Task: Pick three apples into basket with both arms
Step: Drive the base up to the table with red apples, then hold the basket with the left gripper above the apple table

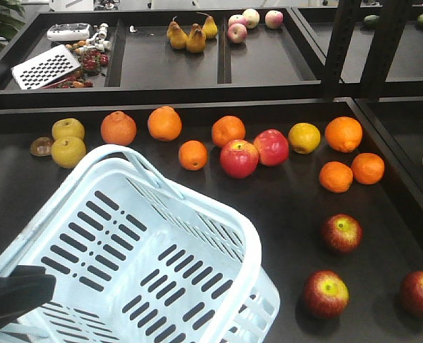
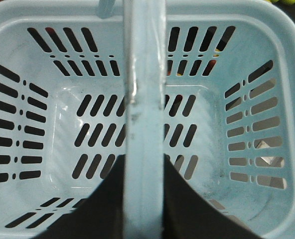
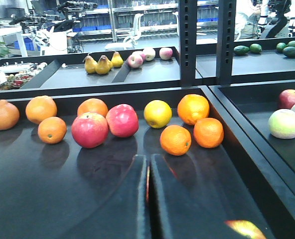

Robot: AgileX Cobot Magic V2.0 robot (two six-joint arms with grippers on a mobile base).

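I've got the left tool clamped on the basket handle, which blocks the middle of that wrist view; the front cam only catches a dark corner of the tool; the right tool is pinched together on nothing; the tilted basket looks empty; to its right on the bench sit the upper apple, lower apple and edge apple, the last one clipped by the frame; there's open bench between them and the basket.

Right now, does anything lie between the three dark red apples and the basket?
Nothing visible does: only bare black table lies between the three dark red apples and the basket. The oranges and pink-red apples sit farther back.
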